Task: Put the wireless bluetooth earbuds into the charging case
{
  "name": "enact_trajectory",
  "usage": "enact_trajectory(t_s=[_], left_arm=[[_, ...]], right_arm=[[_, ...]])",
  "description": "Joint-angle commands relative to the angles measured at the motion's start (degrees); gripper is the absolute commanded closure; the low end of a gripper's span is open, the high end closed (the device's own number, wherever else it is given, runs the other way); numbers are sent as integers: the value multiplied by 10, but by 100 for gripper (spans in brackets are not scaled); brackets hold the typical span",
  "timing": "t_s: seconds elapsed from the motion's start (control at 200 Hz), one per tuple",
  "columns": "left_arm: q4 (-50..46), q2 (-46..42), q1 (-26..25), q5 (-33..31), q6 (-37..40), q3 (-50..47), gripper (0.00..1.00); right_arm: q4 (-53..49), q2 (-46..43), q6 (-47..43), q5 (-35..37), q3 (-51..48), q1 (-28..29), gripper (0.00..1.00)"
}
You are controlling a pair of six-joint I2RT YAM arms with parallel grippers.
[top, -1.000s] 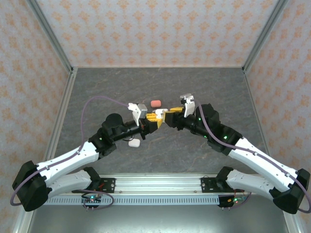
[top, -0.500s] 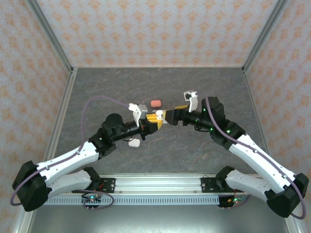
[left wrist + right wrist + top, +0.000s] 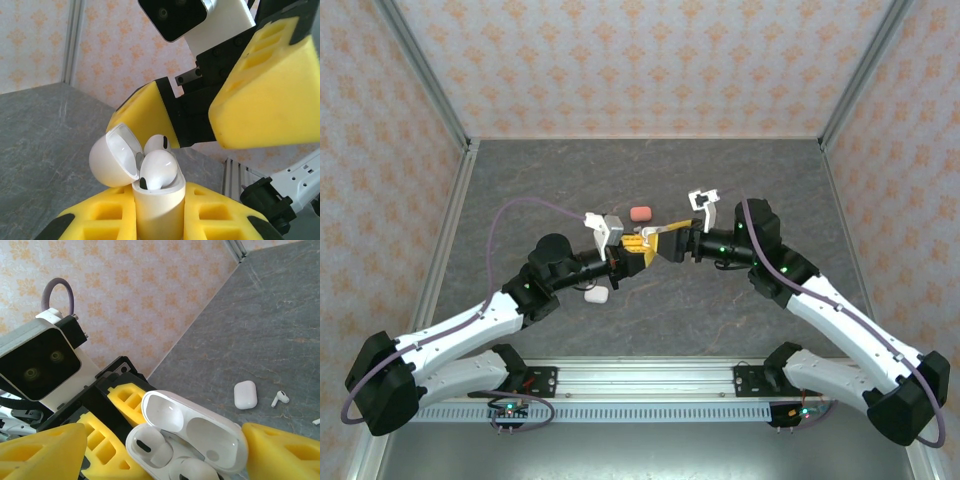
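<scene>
An open white plastic charging case point(image 3: 157, 202) stands upright between the fingers of the left gripper point(image 3: 636, 250), with its lid hinged back to the left in the left wrist view. Two white bent-stem plastic earbuds point(image 3: 159, 169) sit in it, one behind the other. The right gripper point(image 3: 660, 238) faces it, one finger on each side of the case. On the grey stone-patterned table point(image 3: 740, 180), a coral pebble-shaped plastic case point(image 3: 640, 214) lies behind both grippers. A closed white pebble-shaped plastic case point(image 3: 591, 296) lies just beside the left arm. A loose white earbud point(image 3: 280, 398) lies near it.
</scene>
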Motion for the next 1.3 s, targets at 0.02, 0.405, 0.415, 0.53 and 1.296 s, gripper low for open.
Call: enact_trajectory(t_s=[0.02,0.405,0.415,0.53,1.296], left_arm=[[18,-6,-5,10,-4,9,100],[11,-7,-5,5,-2,8,100],[11,-7,-5,5,-2,8,100],[5,-10,-5,-4,-3,8,100],[-225,111,200,-13,-34,125,100]], right_arm=[[50,-16,-4,-33,-1,3,24],[57,-64,-16,-4,-28,3,27],[55,-64,-16,-4,-28,3,27],[28,-66,-24,16,-27,3,27],[-215,-132,-16,389,-32,4,20]])
